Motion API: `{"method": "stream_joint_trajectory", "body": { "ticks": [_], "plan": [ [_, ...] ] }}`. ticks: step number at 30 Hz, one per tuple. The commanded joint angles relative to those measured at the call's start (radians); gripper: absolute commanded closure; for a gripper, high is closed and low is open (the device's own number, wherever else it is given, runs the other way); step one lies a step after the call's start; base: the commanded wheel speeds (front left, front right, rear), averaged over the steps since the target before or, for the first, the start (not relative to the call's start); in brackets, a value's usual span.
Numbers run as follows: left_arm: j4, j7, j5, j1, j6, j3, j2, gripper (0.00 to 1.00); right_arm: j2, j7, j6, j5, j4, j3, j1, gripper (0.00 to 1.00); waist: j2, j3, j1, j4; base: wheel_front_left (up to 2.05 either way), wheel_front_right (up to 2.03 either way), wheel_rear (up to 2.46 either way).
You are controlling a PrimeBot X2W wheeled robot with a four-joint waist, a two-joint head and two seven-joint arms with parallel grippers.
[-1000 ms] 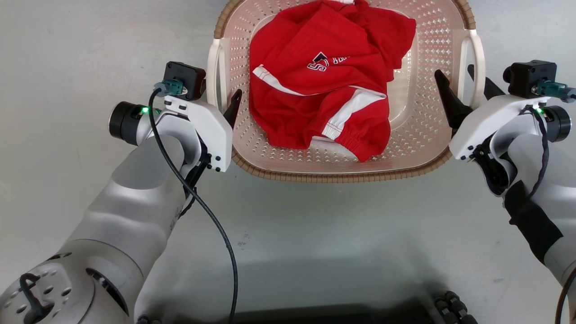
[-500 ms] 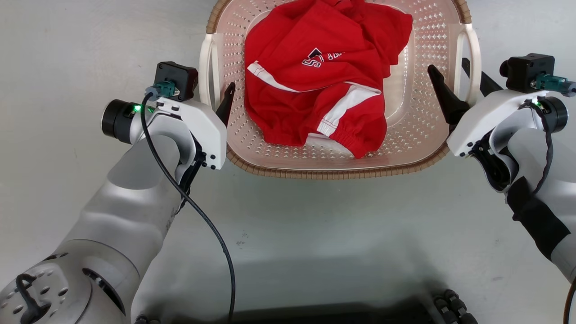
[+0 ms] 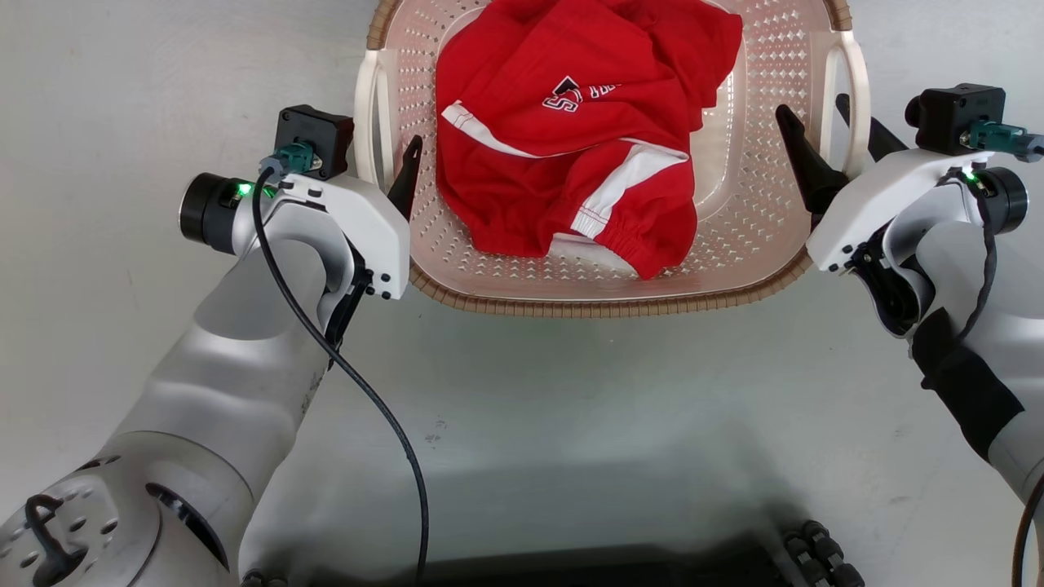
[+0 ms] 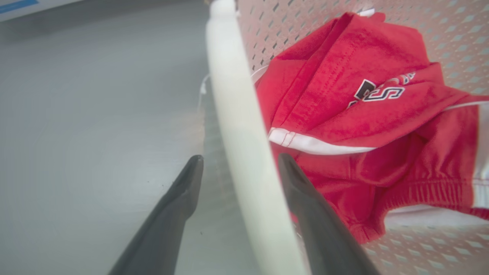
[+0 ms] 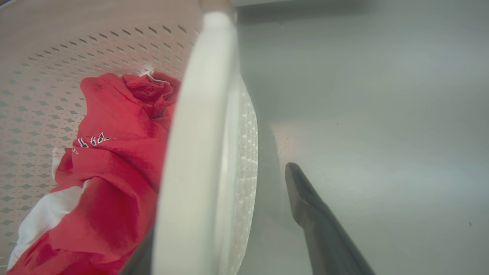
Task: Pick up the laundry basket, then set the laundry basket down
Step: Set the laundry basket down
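Pale pink-beige perforated laundry basket (image 3: 758,244), brown woven-look rim, red garment (image 3: 571,147) inside.
Left pincer (image 4: 240,157) and right pincer (image 3: 813,110) both gape, each straddling a white loop handle (image 4: 237,114).

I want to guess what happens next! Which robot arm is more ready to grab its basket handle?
Left, by a little. The left jaws stand open evenly around the white left handle of the laundry basket. The right jaws also straddle the right handle, but it sits off to one side.
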Motion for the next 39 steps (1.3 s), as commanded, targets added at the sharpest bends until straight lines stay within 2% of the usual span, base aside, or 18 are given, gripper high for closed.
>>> {"method": "stream_joint_trajectory", "body": {
  "ticks": [1,7,16,28,39],
  "plan": [
    [0.023,0.0,0.011,0.0,0.022,0.018,0.056,0.0,-0.018,-0.014,-0.004,0.011,0.012,0.008,0.036,0.0,0.0,-0.001,0.0,0.0,0.0,0.0,0.0],
    [0.023,0.0,0.02,0.01,0.021,0.033,0.054,0.0,-0.007,-0.014,-0.004,0.033,0.03,0.042,0.032,0.0,0.0,-0.009,0.0,-0.001,0.0,0.0,0.0],
    [0.023,0.0,0.033,0.017,0.021,0.051,0.058,0.0,-0.015,-0.007,-0.004,0.126,-0.037,0.16,0.022,0.0,0.0,-0.022,0.0,-0.003,0.0,0.0,0.0],
    [0.023,0.0,0.036,0.045,0.032,0.06,0.07,0.0,-0.012,-0.013,-0.004,0.191,-0.021,0.222,0.01,0.0,0.0,-0.052,0.0,-0.007,0.0,0.0,0.0],
    [0.023,0.0,0.032,0.098,0.029,0.062,0.08,0.0,-0.001,-0.014,-0.004,0.215,-0.003,0.235,0.028,0.0,0.0,-0.125,0.0,-0.022,0.0,0.0,0.0]
  ]
}}
